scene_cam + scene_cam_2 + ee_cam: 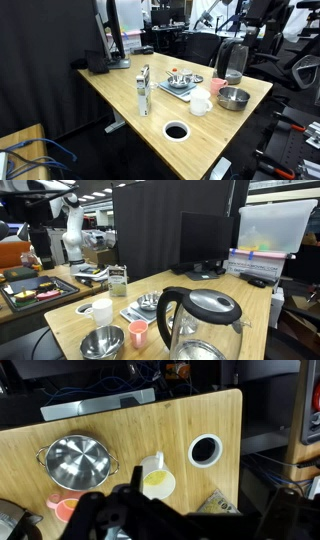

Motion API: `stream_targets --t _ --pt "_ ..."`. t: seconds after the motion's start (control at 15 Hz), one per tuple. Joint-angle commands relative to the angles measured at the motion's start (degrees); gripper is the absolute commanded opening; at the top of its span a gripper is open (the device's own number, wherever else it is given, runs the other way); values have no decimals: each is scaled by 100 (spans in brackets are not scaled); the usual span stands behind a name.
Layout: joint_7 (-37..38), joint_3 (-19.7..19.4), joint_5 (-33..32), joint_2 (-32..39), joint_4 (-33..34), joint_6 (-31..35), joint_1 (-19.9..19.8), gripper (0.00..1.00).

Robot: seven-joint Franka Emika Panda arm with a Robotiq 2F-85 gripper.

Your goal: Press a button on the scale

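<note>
Overhead, the dark gripper [130, 520] is hanging above the long light wooden table [120, 85], jaw state unclear. The flat square silver-grey scale [183, 88] is lying mid-table, near the round steel bowl [233, 98] and the white mug [200, 103].

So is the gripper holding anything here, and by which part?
Nothing is held. The gripper hangs open above the table, apart from the mug below it.
</note>
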Motion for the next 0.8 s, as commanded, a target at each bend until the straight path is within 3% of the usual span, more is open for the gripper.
stream_targets --t 0.0,0.13,0.73 --pt "-33 41 34 -3 12 -33 -53 100" --pt "-50 21 33 122 74 -3 -77 100" --pt "37 69 -695 2127 1143 248 -526 100"
